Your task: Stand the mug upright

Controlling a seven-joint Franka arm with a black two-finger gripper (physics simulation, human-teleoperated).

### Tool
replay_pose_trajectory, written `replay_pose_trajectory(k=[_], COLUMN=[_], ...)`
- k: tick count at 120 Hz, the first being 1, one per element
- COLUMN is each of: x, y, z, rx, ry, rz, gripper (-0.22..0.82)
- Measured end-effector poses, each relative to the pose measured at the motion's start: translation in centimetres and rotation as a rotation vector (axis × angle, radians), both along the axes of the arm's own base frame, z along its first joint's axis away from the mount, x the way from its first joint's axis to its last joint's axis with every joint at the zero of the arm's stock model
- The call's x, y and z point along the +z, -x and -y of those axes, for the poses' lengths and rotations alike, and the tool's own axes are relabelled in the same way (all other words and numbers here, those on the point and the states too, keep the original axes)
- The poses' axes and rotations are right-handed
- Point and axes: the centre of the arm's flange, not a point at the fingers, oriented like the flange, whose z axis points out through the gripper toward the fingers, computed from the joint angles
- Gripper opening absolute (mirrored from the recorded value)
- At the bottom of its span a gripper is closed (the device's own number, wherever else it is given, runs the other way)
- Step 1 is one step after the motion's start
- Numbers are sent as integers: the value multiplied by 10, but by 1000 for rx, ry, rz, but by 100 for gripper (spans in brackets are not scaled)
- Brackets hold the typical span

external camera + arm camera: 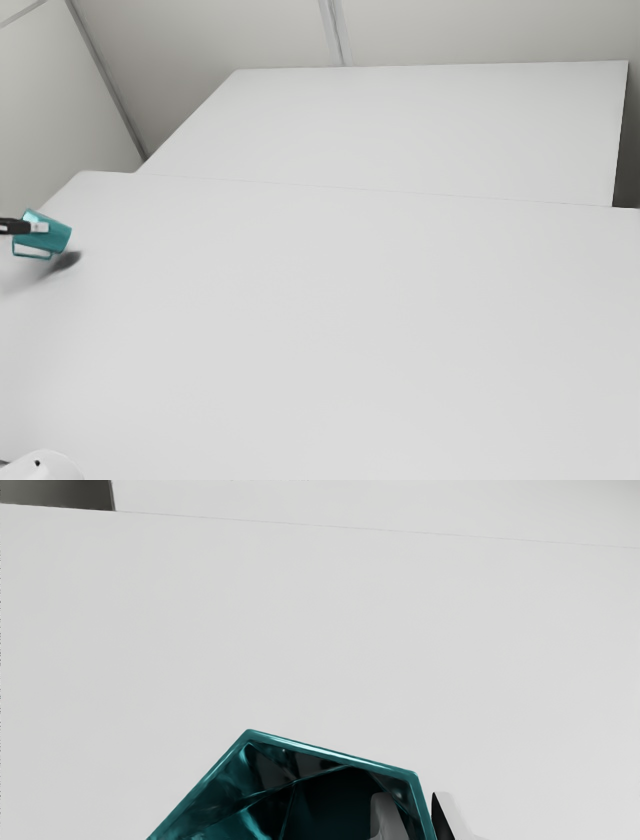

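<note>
The pincer (410, 800) was closed on the wall of the mug (55, 233), one finger (384, 812) inside the mouth and the other outside. The mug hung tilted at the pincer's tips, mouth toward the pincer, base pointing away and down, handle (32, 257) on the underside. Its shadow (67, 261) fell on the tabletop (330, 320) below and beyond the pincer, so it seemed to be held clear of the surface.

Pinched by one wall only, the mug could have pivoted or slid if its weight overcame the grip. Set down at that slant, it could have caught on its handle or base edge, and letting go then might have tipped it over. No brand, label or writing could be read on the mug.
</note>
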Motion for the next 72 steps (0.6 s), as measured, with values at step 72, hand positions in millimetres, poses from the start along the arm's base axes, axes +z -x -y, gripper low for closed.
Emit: replay_pose_trajectory(k=[72], x=[117], y=[-56], z=[237], rx=[-195], ry=[-250], rz=[-371], gripper=[-17])
